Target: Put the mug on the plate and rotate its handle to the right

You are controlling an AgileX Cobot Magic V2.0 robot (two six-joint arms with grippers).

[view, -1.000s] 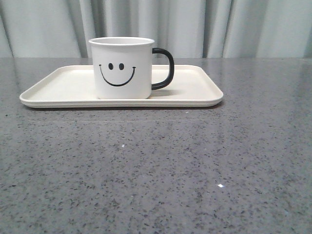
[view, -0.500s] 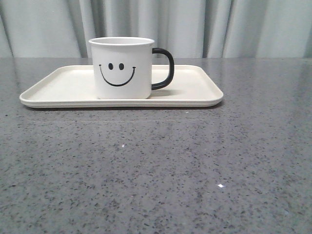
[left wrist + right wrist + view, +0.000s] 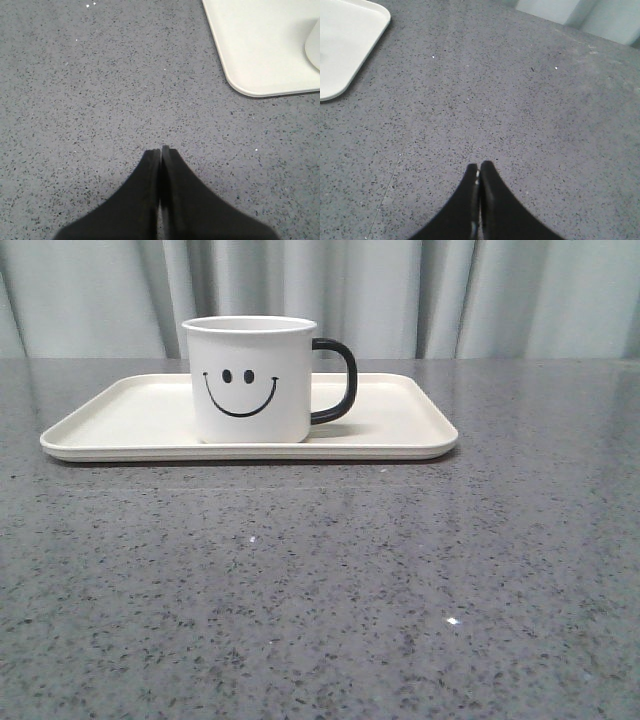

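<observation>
The white mug with the smiley face stands upright on the cream plate, slightly left of the plate's middle. Its black handle points to the right in the front view. Neither gripper shows in the front view. In the left wrist view my left gripper is shut and empty over bare table, with a corner of the plate and an edge of the mug beyond it. In the right wrist view my right gripper is shut and empty, apart from another corner of the plate.
The grey speckled table stretches in front of the plate. A pale curtain hangs behind the table's far edge.
</observation>
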